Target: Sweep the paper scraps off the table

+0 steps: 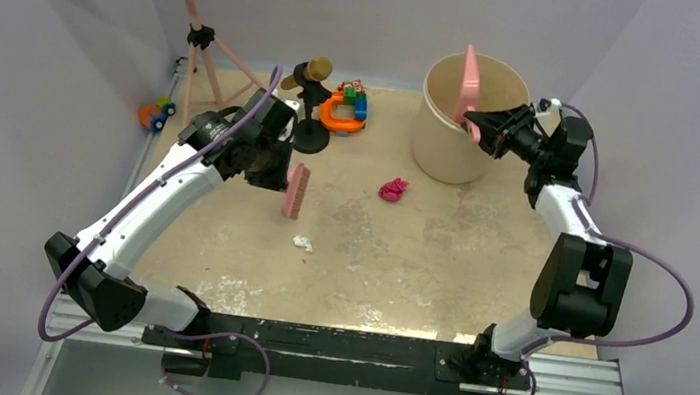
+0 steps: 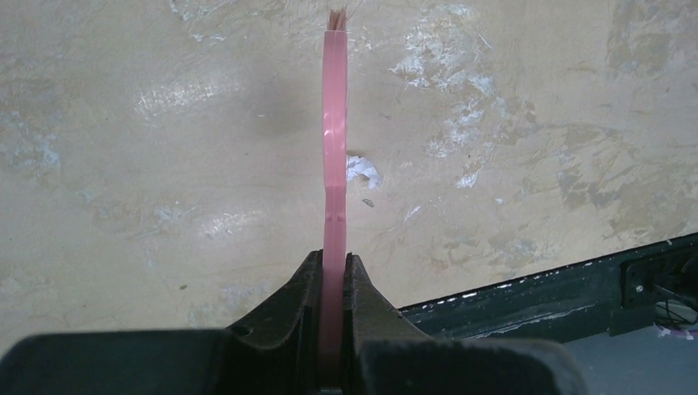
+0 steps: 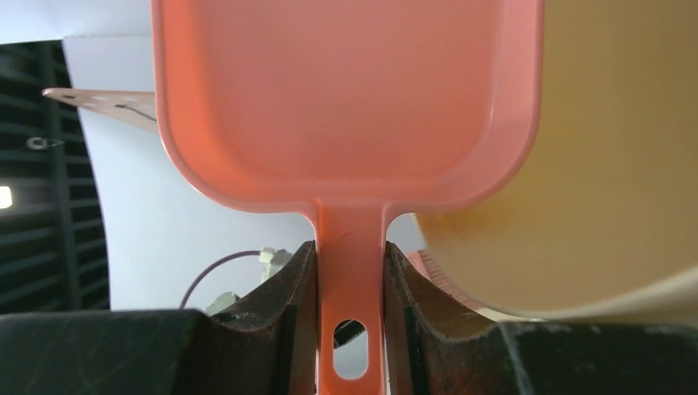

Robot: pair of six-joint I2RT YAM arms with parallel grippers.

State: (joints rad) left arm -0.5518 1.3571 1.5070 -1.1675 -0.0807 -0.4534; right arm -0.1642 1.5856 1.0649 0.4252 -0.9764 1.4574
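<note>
My left gripper (image 1: 276,166) is shut on the handle of the pink brush (image 1: 295,191), held above the beige table (image 1: 438,269); in the left wrist view the brush (image 2: 334,140) runs straight ahead between my fingers. A white paper scrap (image 1: 302,243) lies on the table just below the brush and shows beside it in the left wrist view (image 2: 361,170). A pink scrap (image 1: 392,190) lies mid-table. My right gripper (image 1: 475,127) is shut on the handle of the pink dustpan (image 1: 468,84), tipped up over the beige bucket (image 1: 454,140). The pan fills the right wrist view (image 3: 346,99).
Toy blocks with an orange ring (image 1: 345,106) and a black stand (image 1: 312,112) sit at the back. A pink tripod (image 1: 205,49) stands at the back left. A small toy (image 1: 156,114) lies off the left edge. The metal frame (image 1: 328,341) runs along the near edge.
</note>
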